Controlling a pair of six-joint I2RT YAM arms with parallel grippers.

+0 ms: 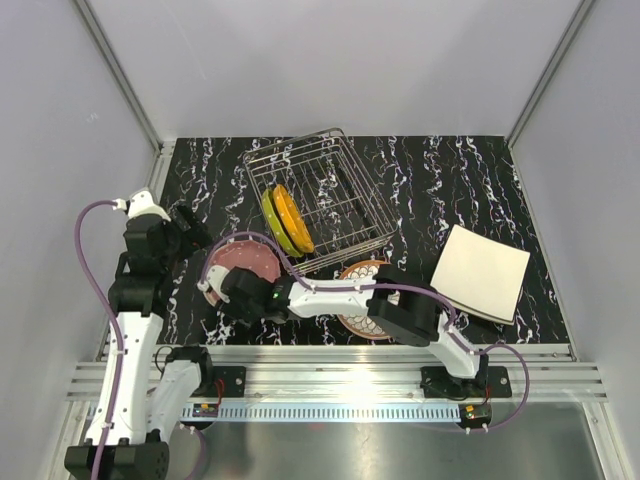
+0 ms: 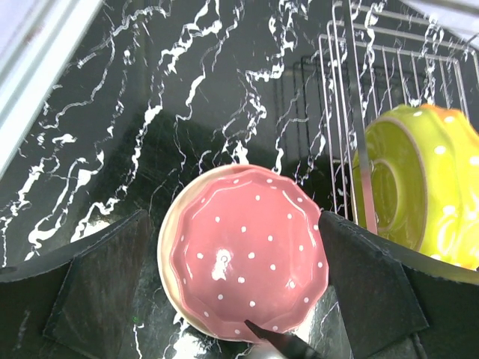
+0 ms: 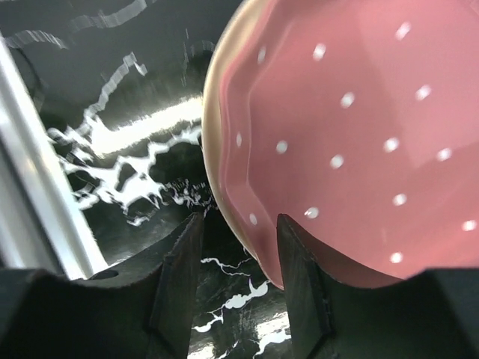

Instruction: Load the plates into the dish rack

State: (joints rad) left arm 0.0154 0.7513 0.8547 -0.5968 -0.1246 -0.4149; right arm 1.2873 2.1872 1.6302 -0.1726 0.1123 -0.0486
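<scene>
While your left gripper [image 1: 188, 232] hangs fully open and empty at 10 o'clock of the pink plate [image 1: 245, 265], your right gripper [image 3: 239, 224] sits half open at that plate's 7 o'clock rim. The edge is at the mouth of its jaws, and you cannot tell whether it touches. The pink plate lies on top of another plate, at 8 o'clock from the rack [image 1: 295, 143]. The green plate [image 1: 272, 222] and orange plate [image 1: 292, 218] stand on edge in the rack's 8 o'clock side. The petal plate [image 1: 352, 324] lies at its 6 o'clock, partly under your right arm. The cream plate [image 1: 480, 272] lies at 4 o'clock.
</scene>
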